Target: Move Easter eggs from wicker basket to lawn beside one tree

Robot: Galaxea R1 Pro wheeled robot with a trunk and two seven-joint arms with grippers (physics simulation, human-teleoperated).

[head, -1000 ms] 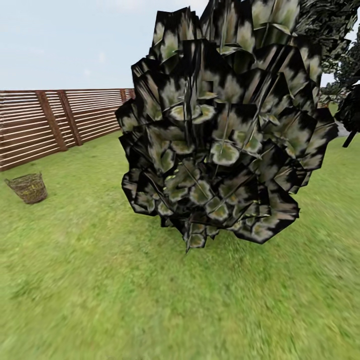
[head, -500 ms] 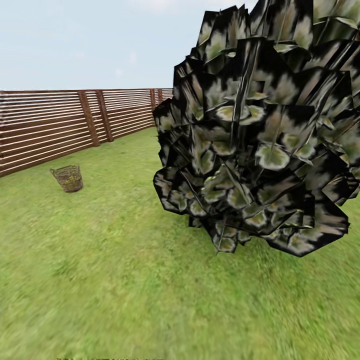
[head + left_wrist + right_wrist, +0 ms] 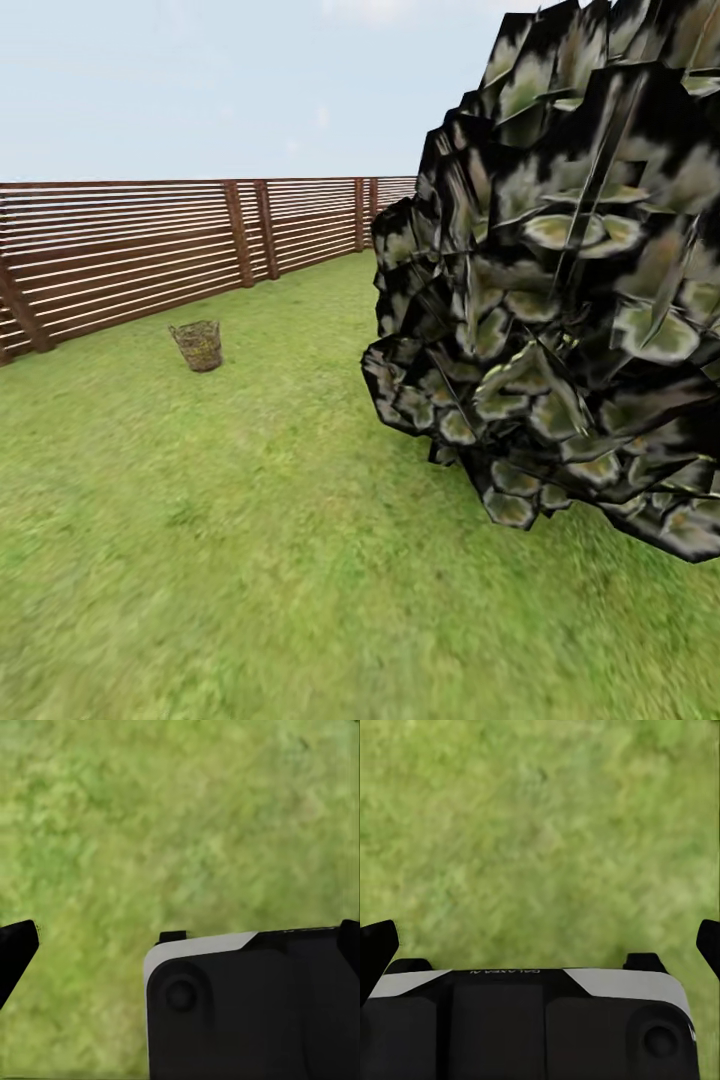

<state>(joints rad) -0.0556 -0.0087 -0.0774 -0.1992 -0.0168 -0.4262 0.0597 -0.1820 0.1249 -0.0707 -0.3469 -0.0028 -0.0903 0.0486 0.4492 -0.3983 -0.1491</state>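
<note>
Black fingertips of your left gripper [image 3: 187, 937] stood far apart at the frame edges, holding nothing, over bare grass. Your right gripper [image 3: 544, 941] was spread just as wide, also empty, above the same lawn [image 3: 250, 560]. Ahead you had one wicker basket [image 3: 198, 345], tan and woven, bucket-shaped, upright on the grass at about ten o'clock, well away and near the single brown slatted fence [image 3: 150, 255]. Its contents were too small to make out. One tree [image 3: 570, 290] crowded your two o'clock, its crown a dense mass of dark angular leaves with pale centres.
</note>
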